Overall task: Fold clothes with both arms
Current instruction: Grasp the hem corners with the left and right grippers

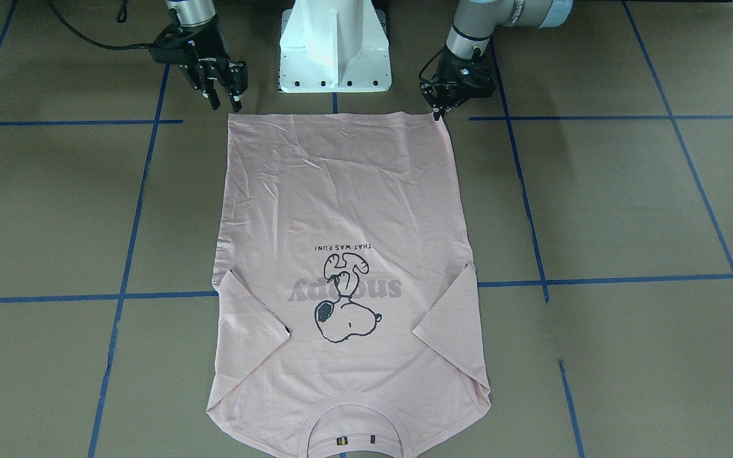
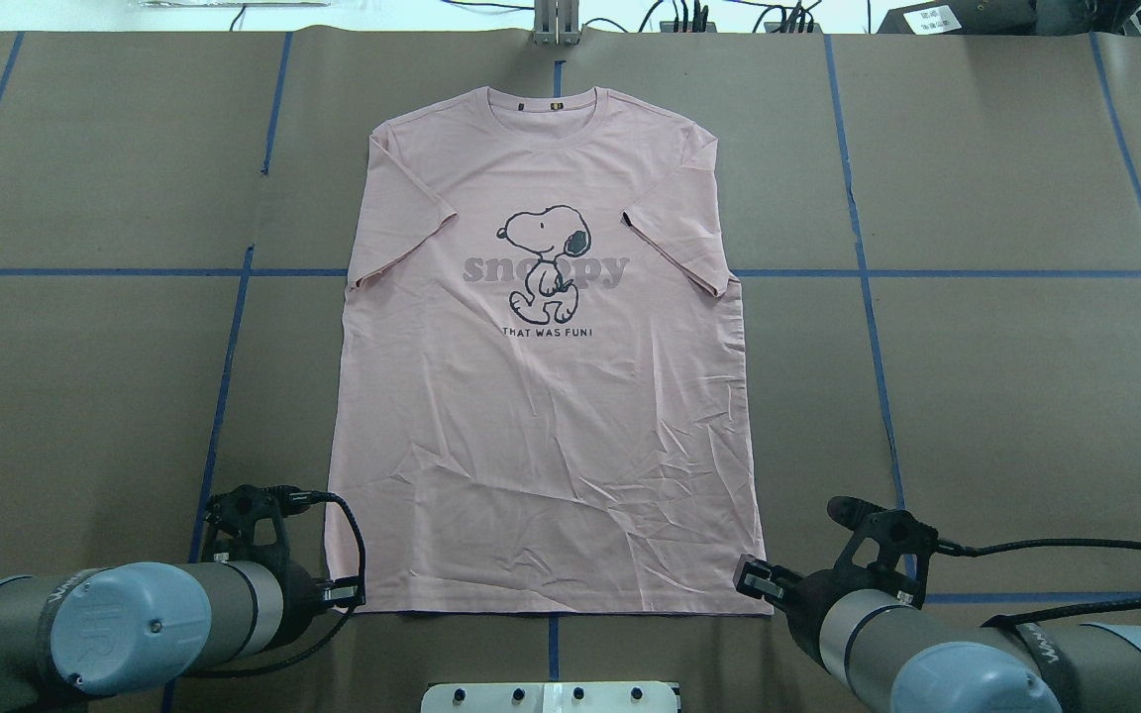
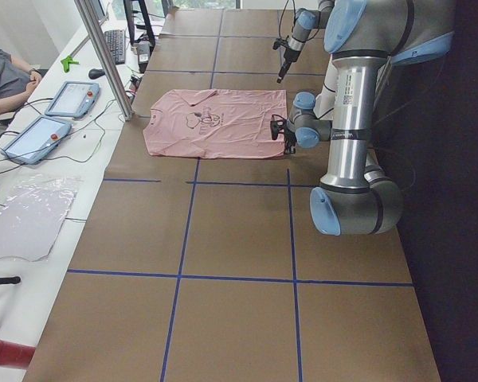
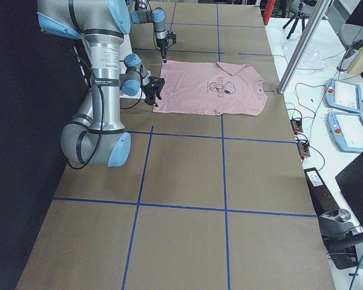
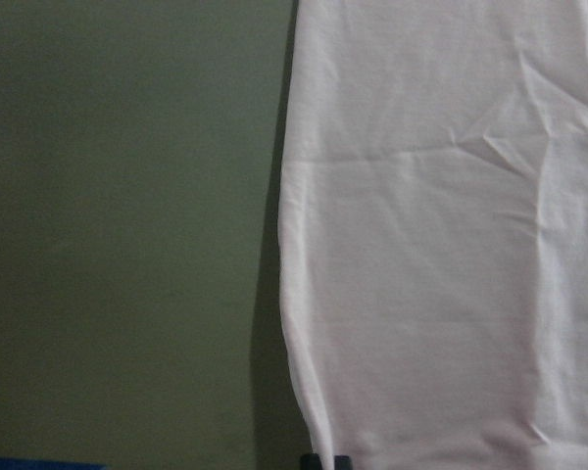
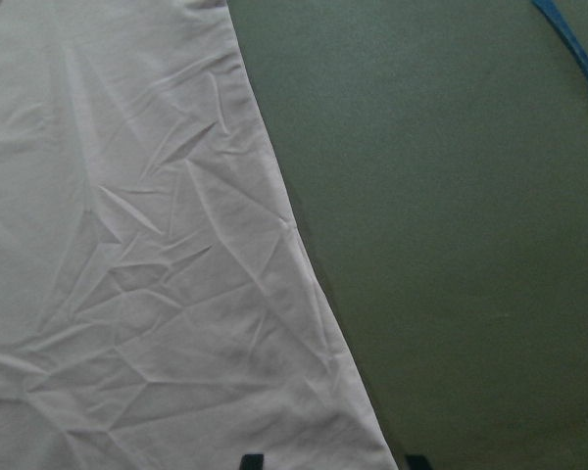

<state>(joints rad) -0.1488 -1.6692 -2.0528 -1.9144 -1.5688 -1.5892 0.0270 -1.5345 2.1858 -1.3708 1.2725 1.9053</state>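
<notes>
The pale pink T-shirt (image 1: 341,191) lies flat and face up on the brown table, with its collar on the far side from the robot, both sleeves folded inward and the hem on the robot's side. It also shows in the overhead view (image 2: 541,416). My left gripper (image 1: 438,113) sits at the hem's left corner (image 2: 351,594). In the left wrist view its fingertips (image 5: 325,460) are pressed together at the fabric edge. My right gripper (image 1: 224,102) hovers at the other hem corner (image 2: 749,579). In the right wrist view it is open (image 6: 333,460), with one fingertip on each side of the corner.
The white pedestal base (image 1: 335,51) stands between the arms just behind the hem. Blue tape lines (image 2: 224,376) cross the table. Tablets (image 3: 72,99) and a metal post (image 3: 103,56) stand past the collar end, where an operator (image 3: 4,79) sits.
</notes>
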